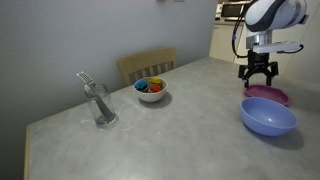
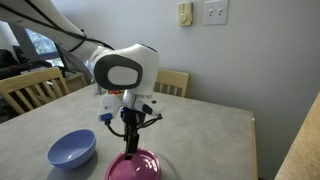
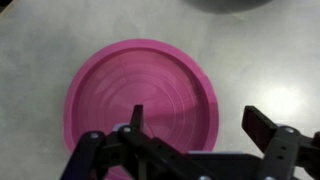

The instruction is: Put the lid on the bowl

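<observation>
The magenta-pink lid (image 3: 140, 92) lies flat on the grey table; it also shows in both exterior views (image 1: 268, 96) (image 2: 133, 167). The periwinkle-blue bowl (image 1: 268, 117) (image 2: 72, 150) stands upright beside it, empty. My gripper (image 3: 197, 118) is open and empty, hovering just above the lid's edge, one finger over the lid and the other over bare table. It shows above the lid in both exterior views (image 1: 258, 74) (image 2: 130, 139).
A small white bowl (image 1: 151, 90) with colourful contents and a clear glass (image 1: 101, 106) holding utensils stand farther along the table (image 1: 170, 130). Wooden chairs (image 1: 147, 64) (image 2: 176, 81) sit at the table's edges. A wall (image 2: 250, 50) is behind.
</observation>
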### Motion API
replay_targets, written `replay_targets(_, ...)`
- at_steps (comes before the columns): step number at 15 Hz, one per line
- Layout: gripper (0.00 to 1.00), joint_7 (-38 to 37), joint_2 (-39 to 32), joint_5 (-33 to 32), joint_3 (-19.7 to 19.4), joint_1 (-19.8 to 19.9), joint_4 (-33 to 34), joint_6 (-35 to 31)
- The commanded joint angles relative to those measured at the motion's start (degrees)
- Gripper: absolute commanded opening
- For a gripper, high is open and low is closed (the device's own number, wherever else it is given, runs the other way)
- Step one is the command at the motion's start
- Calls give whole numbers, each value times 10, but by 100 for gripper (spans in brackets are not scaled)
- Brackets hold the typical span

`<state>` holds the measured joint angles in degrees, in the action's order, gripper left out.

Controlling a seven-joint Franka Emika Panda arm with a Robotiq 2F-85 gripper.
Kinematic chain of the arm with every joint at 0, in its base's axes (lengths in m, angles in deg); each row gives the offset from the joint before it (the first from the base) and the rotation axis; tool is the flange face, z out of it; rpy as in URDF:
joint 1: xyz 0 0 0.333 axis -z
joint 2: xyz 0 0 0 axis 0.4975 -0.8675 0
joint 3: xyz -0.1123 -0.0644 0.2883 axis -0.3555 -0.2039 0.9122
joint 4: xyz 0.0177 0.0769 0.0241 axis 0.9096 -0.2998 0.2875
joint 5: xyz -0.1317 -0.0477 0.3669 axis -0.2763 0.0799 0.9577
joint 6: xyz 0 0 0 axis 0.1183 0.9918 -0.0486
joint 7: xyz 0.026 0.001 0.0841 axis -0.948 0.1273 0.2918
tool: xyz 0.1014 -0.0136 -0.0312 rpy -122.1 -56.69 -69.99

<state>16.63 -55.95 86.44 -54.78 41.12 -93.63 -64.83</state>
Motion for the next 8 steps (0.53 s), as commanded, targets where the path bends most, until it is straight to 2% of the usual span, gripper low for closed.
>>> replay_targets(1, 100, 2, -5, 4, -3, 1, 2, -2)
replay_targets(5, 100, -15, -13, -3, -7, -7, 6, -12)
replay_targets(8, 100, -46, -20, -7, -12, -18, 3, -49)
